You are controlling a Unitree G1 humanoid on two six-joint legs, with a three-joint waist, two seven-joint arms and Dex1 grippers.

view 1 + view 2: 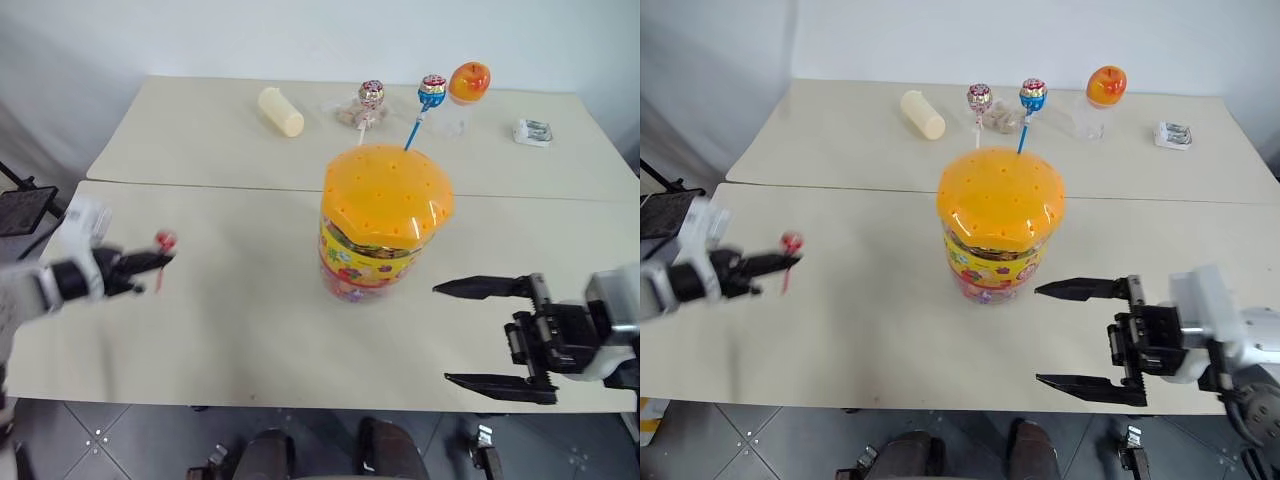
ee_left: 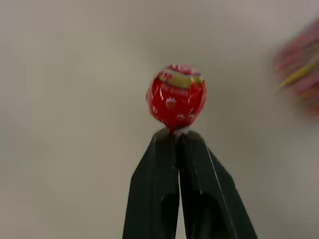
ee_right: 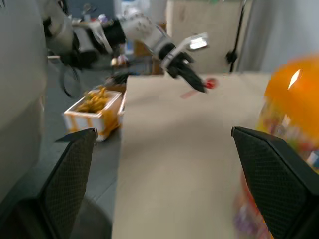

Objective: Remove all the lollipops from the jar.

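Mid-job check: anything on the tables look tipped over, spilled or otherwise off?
One thing: the cream cylinder lies on its side on the far table. The jar stands upright with two lollipops in its lid; the left gripper holds the red lollipop by the stick. Nothing spilled.

Bare table [image 1: 240, 330] around central jar [image 1: 385, 225]
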